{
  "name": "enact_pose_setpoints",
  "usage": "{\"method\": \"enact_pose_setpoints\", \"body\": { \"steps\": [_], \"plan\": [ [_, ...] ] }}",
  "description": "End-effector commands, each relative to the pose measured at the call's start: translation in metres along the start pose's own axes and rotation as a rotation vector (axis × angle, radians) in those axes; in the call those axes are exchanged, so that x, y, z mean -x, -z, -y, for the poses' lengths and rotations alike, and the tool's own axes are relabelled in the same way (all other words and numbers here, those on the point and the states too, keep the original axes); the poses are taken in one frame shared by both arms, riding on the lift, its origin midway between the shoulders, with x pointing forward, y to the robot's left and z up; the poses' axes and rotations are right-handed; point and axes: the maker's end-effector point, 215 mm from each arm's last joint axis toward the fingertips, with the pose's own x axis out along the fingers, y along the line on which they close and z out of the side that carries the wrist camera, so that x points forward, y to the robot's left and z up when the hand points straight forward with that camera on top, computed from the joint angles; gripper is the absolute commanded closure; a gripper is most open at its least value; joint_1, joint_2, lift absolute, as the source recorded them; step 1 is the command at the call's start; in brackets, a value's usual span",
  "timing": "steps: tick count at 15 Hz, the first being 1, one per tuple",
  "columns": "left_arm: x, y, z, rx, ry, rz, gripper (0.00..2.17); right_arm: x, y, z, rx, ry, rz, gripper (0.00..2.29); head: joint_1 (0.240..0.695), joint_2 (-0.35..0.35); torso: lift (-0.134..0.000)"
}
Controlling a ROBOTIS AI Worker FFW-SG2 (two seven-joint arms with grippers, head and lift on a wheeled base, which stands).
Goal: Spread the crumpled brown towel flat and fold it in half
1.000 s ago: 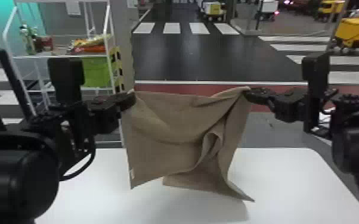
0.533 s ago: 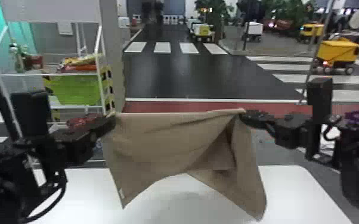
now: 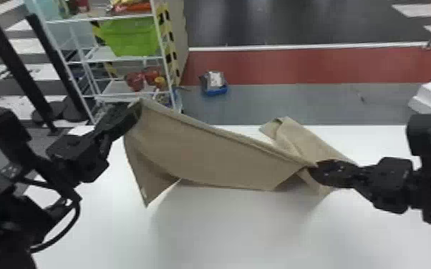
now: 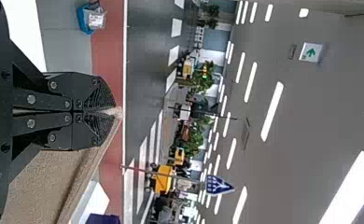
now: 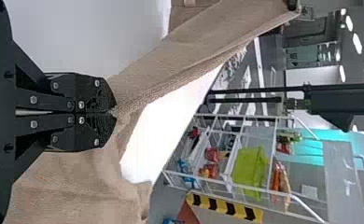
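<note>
Although the surface (image 3: 225, 232), white and broad, lies beneath the work, the step in hand is judged to be spreading, with folding yet to come. Towel (image 3: 211, 157), brown, one: slung between both claws above the surface, top edge fairly taut, one corner drooping below the left claw, a bunched flap (image 3: 297, 139) lying beyond the right. Claws, two, black: left claw (image 3: 137, 109), pinched together on a corner of the towel; right claw (image 3: 313, 170), likewise closed on its edge. Tag (image 3: 144, 195), one, small and pale, by the drooping corner. Next move, as judged: lower the towel and draw it along the surface so that the flap opens out; letting go too soon could leave a crease under it. Differences from the earlier frame: head view, now tipped further down, with more surface showing; towel, formerly hanging with its top edge near level, now slanting from the left claw down to the right; flap, formerly a fold hanging under the right claw, now thrown to its far side.
</note>
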Motion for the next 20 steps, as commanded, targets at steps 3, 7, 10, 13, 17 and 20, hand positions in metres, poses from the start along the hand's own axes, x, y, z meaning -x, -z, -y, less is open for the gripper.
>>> {"method": "enact_pose_setpoints", "body": {
  "steps": [3,7,10,13,17,20],
  "plan": [
    [0.056,0.008,-0.002,-0.091,0.065,0.046,1.25,-0.005,0.037,-0.048,0.002,-0.149,-0.084,1.40,0.695,0.139,-0.123],
    [0.091,0.027,0.007,-0.160,0.198,0.047,1.25,-0.017,0.060,-0.083,0.050,-0.234,-0.166,1.40,0.695,0.198,-0.123],
    [0.116,0.041,0.012,-0.215,0.313,0.022,1.15,-0.026,0.064,-0.106,0.071,-0.296,-0.188,1.40,0.695,0.230,-0.123],
    [0.132,0.044,0.007,-0.254,0.345,0.003,1.11,-0.021,0.058,-0.096,0.078,-0.286,-0.180,1.40,0.695,0.270,-0.123],
    [0.105,0.012,-0.027,-0.274,0.177,0.071,1.13,-0.014,-0.005,-0.017,0.071,-0.069,-0.049,1.40,0.695,0.277,-0.123],
    [0.054,-0.018,-0.029,-0.286,0.086,0.130,1.26,-0.026,-0.049,0.026,0.039,0.067,0.027,1.40,0.695,0.242,-0.123]
  ]
}}
